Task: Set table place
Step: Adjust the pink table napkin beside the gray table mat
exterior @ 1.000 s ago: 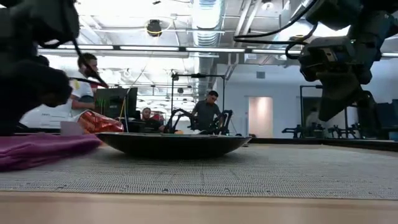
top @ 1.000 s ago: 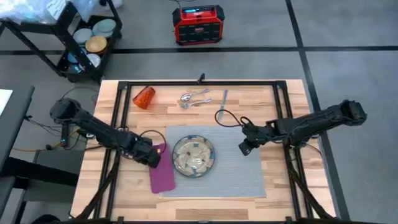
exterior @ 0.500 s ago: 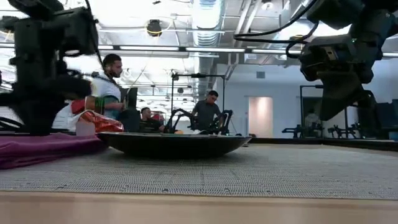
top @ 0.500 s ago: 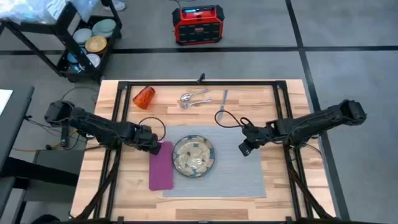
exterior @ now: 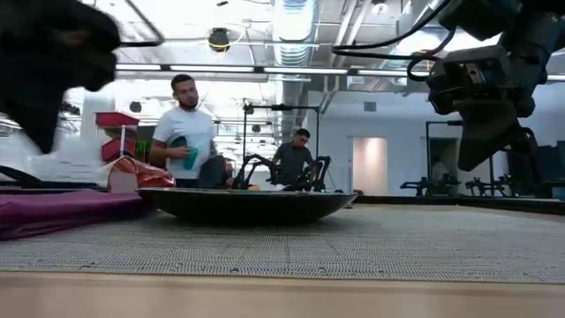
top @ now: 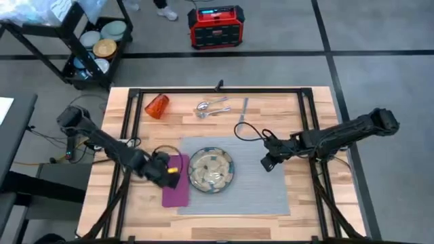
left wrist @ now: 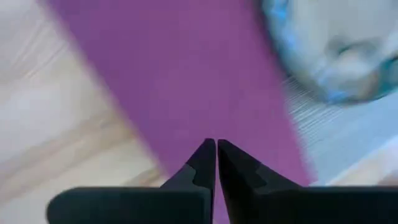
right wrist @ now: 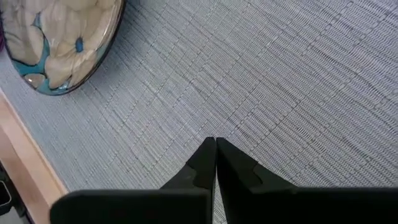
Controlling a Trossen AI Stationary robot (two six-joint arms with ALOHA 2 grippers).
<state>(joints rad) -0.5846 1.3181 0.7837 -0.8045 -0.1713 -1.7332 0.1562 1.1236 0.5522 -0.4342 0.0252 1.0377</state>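
Left claw [top: 166,173] is over the top half of the magenta napkin [top: 178,193]; wrist view shows its fingers [left wrist: 205,163] pressed together with nothing between them, napkin right below. Right claw [top: 266,163] hangs above the grey placemat [top: 254,186] at about 3 o'clock from the plate [top: 211,171], tips closed and empty in its wrist view, weave of the mat underneath.

Layout on the bench [top: 308,196]: the placemat sits centre-front. The plate rests on the mat's left part. The napkin lies lengthwise at the plate's 9 o'clock, just beside it, half on the mat edge and half on wood. The orange cup [top: 156,106] lies on its side toward 10 o'clock, at the far-left of the bench. The spoon [top: 210,104] and the fork [top: 215,112] lie together at 12 o'clock from the plate, near the far rail. The knife [top: 244,105] lies just to their right, apart from them.

Low view: a person [exterior: 189,132] stands in the room beyond.
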